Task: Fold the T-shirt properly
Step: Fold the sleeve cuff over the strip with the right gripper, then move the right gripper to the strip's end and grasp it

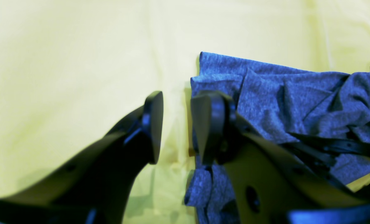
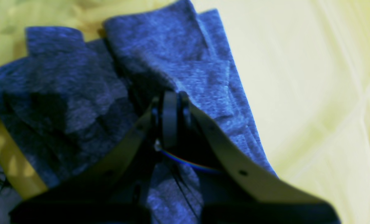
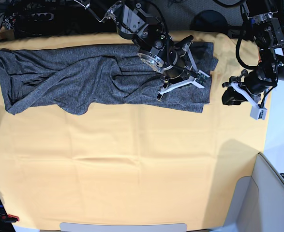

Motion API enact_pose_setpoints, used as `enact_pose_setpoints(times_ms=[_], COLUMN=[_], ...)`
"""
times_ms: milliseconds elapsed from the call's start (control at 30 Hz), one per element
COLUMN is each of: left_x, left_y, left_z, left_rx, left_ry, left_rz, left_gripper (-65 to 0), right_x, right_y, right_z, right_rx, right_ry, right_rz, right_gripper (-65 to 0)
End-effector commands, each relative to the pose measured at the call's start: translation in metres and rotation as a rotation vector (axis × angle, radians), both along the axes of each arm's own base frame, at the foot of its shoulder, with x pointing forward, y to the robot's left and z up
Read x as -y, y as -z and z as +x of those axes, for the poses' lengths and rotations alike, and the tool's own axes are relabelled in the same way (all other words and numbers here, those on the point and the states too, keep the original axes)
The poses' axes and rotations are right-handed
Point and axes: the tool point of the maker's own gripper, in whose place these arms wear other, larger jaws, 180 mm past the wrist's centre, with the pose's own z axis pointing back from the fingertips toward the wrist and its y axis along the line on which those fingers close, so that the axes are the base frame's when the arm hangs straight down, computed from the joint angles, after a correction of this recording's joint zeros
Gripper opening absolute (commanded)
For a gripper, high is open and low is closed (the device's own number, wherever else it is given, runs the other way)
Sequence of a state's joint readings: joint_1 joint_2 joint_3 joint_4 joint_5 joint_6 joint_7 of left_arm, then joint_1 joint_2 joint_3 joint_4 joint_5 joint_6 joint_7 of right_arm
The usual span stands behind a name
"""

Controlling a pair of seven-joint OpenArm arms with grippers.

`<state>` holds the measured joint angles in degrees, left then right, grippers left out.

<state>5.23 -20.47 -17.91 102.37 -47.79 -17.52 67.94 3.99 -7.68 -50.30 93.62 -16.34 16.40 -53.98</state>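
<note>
T-shirt (image 3: pixel 88 75) fabric lies stretched in a rumpled band along the far side of the yellow-orange cloth sheet (image 3: pixel 132 164). The right gripper (image 2: pixel 170 116) is clenched, its jaws pressed together over the garment's right end. The left gripper (image 1: pixel 175 124) hangs released, jaws parted, just beside the shirt's edge over bare sheet.

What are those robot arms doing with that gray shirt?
Two robot arms are folding a T-shirt that lies stretched across a yellow cloth. The right gripper has its jaws closed and sits over the shirt's end. The left gripper hangs beside the shirt's edge with jaws open, holding nothing. The shirt is still bunched and wrinkly.
</note>
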Motion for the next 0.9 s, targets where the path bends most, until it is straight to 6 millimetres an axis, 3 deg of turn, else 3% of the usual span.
enact_pose_setpoints(times_ms=[0, 233, 567, 667, 867], left_x=[-0.003, -0.003, -0.003, -0.003, -0.01], left_y=[-0.013, -0.014, -0.014, -0.014, -0.016], left_z=[0.007, 0.007, 0.007, 0.007, 0.008], left_rx=[0.045, 0.046, 0.046, 0.046, 0.046], left_ry=[0.003, 0.001, 0.001, 0.001, 0.005], left_rz=[0.007, 0.007, 0.007, 0.007, 0.032], left_gripper=[-46.5, -46.5, -46.5, -46.4, -46.3], right_x=[-0.018, -0.034, -0.028, -0.028, -0.031], right_y=[-0.023, -0.015, 0.013, 0.013, -0.002], right_z=[0.004, -0.013, -0.017, -0.017, -0.014], right_rx=[0.046, 0.044, -0.002, -0.003, 0.026], right_ry=[-0.023, -0.086, -0.086, -0.086, -0.085], right_rz=[0.065, 0.042, -0.028, -0.027, 0.005], right_gripper=[-65.0, -64.8, -63.6, -54.5, -26.0])
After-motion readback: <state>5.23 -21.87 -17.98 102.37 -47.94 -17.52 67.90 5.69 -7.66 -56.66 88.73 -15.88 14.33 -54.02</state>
